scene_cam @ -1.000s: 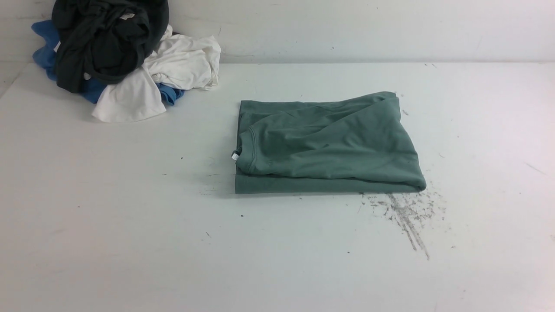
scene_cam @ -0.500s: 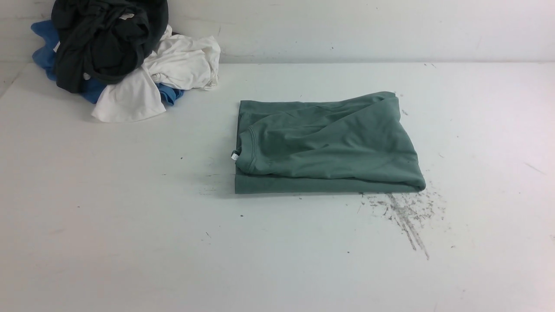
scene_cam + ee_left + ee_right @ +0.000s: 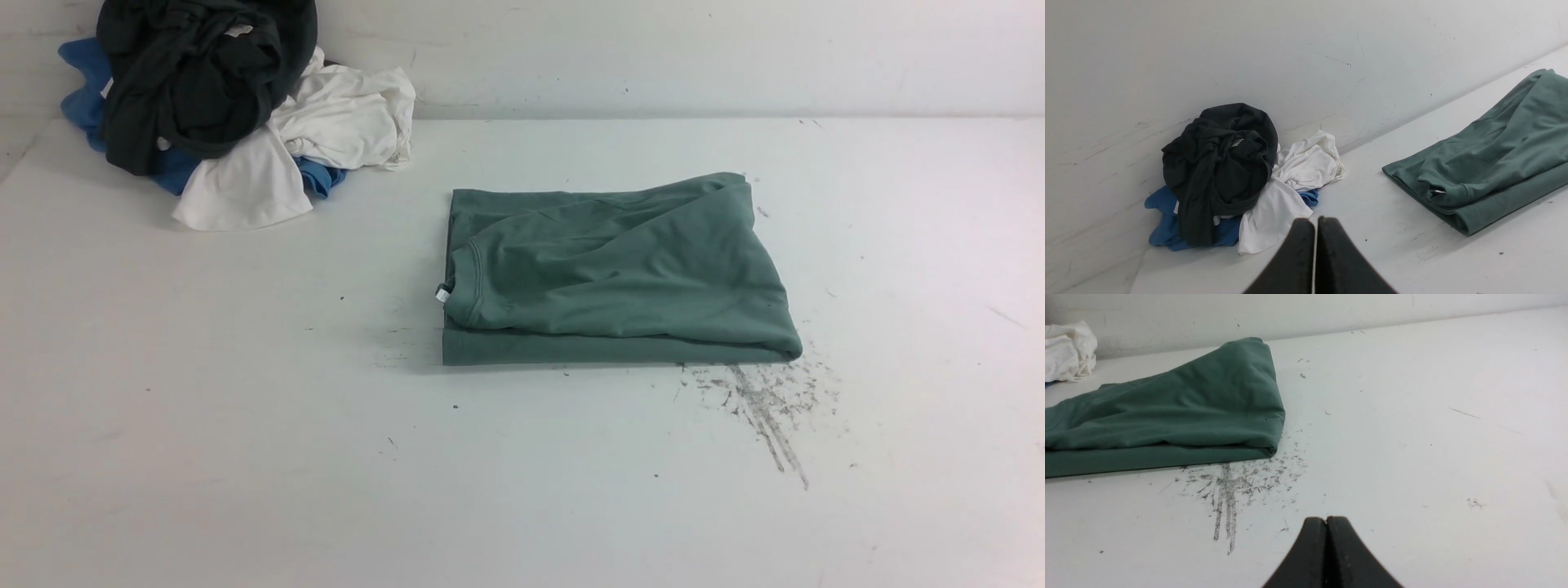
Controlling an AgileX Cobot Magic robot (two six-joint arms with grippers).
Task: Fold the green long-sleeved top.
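Left gripper (image 3: 1315, 222) jaws pressed together, empty; right gripper (image 3: 1326, 520) likewise.

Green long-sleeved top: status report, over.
Left gripper and right gripper shut, empty, clear of cloth. Green long-sleeved top lies folded on white table. Crumpled clothes pile far-left, not obstructing.

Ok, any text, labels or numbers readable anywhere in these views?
None can be read.
Small white tag at the collar of the green top: too small to read.
Pale tag on the dark garment in the pile: no legible print.
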